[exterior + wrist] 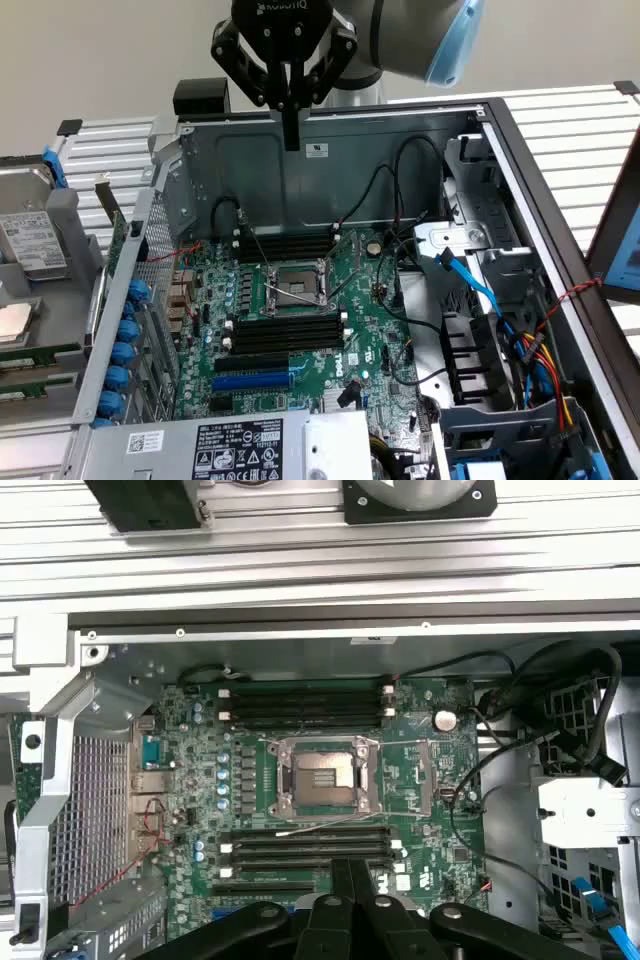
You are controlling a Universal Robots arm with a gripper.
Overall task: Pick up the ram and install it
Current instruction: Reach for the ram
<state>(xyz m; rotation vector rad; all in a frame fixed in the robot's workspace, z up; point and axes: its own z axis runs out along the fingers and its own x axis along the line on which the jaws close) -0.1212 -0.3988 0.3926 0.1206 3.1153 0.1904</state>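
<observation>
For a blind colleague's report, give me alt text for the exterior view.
The tool, fingers shut, hangs above an open computer case whose green motherboard shows a processor socket between rows of black memory slots.

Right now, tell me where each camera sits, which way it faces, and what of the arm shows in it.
Exterior view: off the arm, above the open computer case, looking obliquely down at the motherboard; the shut gripper and part of the arm hang above the case.
Wrist view: on the wrist, looking straight down onto the motherboard; the gripper shows.
Shared: the motherboard, its CPU socket and the gripper.
</observation>
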